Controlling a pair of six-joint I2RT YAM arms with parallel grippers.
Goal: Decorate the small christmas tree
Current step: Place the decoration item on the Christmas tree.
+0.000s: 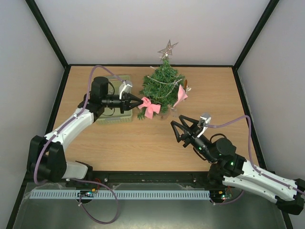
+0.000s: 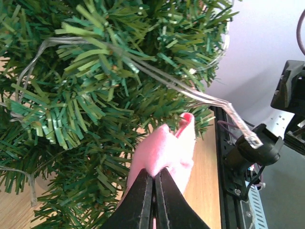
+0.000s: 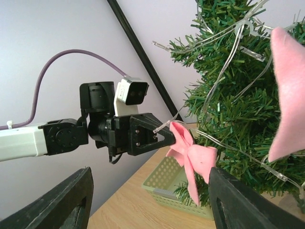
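Hanging a decoration looks to be the step in hand: the left gripper [image 1: 139, 103] pinches a pink bow [image 1: 150, 108] at 8 o'clock of the small christmas tree [image 1: 163, 86], which stands at the table's [image 1: 143, 143] 12 o'clock. The right gripper [image 1: 180, 128] gapes empty at the tree's 5 o'clock. Next: nestle the bow into the branches, then release. Count: one tree, one bow, one other pink ornament [image 1: 180, 97], one star [image 1: 167, 48], one basket [image 1: 119, 119].

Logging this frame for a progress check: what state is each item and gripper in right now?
small christmas tree: upright, partly decorated.
star: on the treetop.
light string: draped through the branches.
pink bow: at the tree's left edge, pinched.
second pink ornament: hanging on the tree's right side, free.
left gripper: shut on the pink bow.
right gripper: open, empty, clear of the tree.
basket: upright, contents hidden.
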